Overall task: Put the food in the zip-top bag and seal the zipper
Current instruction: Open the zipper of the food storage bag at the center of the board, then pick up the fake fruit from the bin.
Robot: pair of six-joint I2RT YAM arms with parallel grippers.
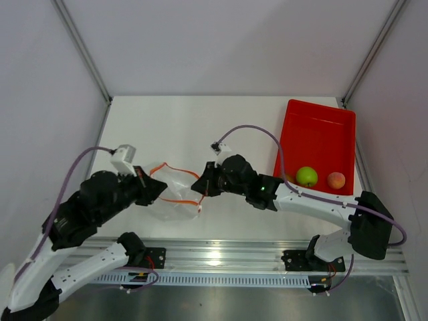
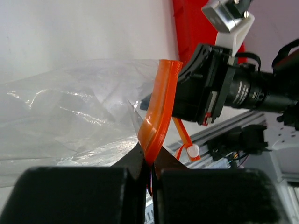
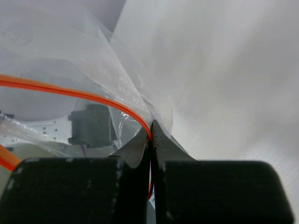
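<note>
The clear zip-top bag (image 1: 175, 189) hangs off the table between my two grippers, its mouth spread open. My left gripper (image 1: 160, 190) is shut on the orange-red zipper (image 1: 180, 200) at the bag's left end; the left wrist view shows the strip (image 2: 161, 102) pinched between the jaws (image 2: 150, 156). My right gripper (image 1: 199, 185) is shut on the zipper at the right end, as the right wrist view (image 3: 150, 133) shows. The green apple (image 1: 307, 176) and the peach-like fruit (image 1: 336, 180) lie in the red tray (image 1: 321, 127). The brown lump is not clearly visible.
The red tray stands at the right of the table, against the right wall. My right forearm (image 1: 314, 204) runs along the tray's near edge. A white slider tab (image 2: 191, 150) dangles from the zipper. The aluminium rail (image 1: 221, 257) runs along the table's near edge.
</note>
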